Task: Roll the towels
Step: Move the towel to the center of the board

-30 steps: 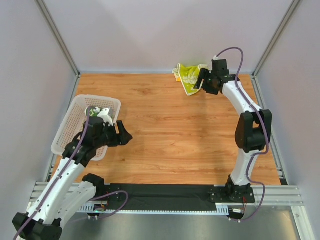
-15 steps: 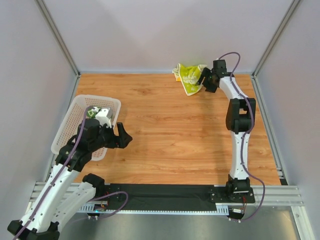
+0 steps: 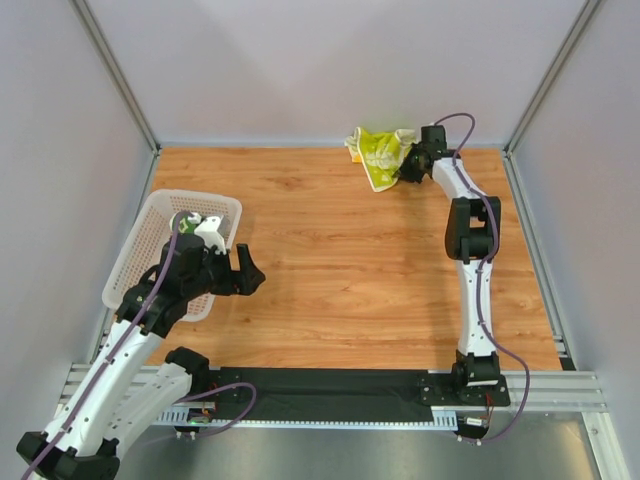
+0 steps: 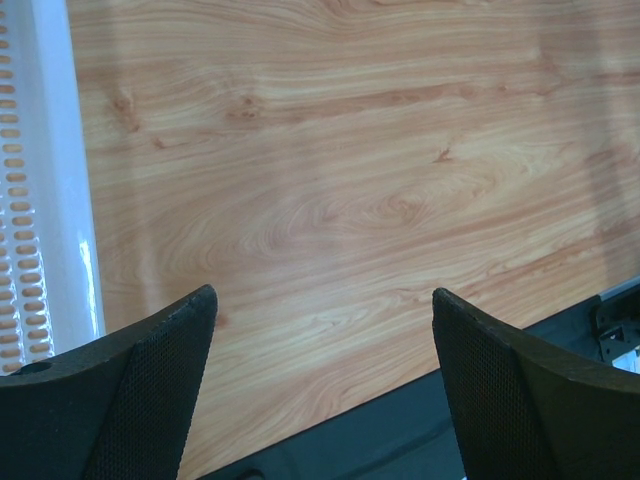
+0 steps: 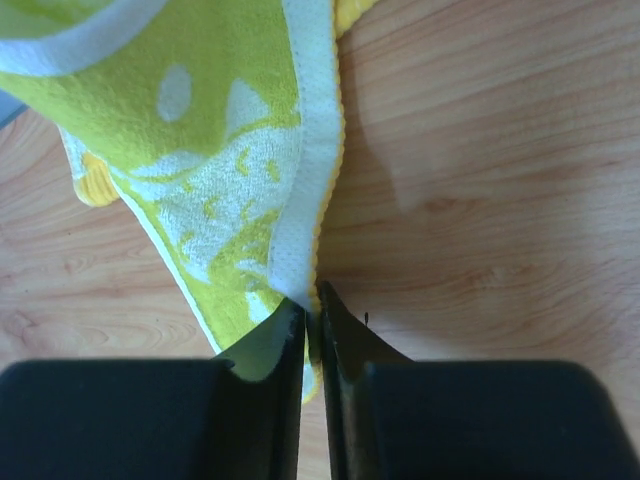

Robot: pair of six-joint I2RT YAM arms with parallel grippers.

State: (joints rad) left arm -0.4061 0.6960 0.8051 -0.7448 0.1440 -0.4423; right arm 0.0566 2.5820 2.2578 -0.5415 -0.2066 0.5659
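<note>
Over the last second the right arm has stretched nearly straight toward the far edge of the wooden counter. That has carried the right jaws onto the crumpled yellow-green terry towel with a white hem. The towel lies bunched at the far edge of the counter, right of centre, close to the back wall. In the right wrist view the right jaws are pressed together with the towel's white hem pinched between their tips. The reach looks finished and the grasp made. The likely next step is to drag the towel toward the open middle, where it can be spread flat and rolled.

The left arm has barely shifted. The left jaws stand wide apart and hold nothing, hovering over bare wood just beside the white perforated plastic basket.
</note>
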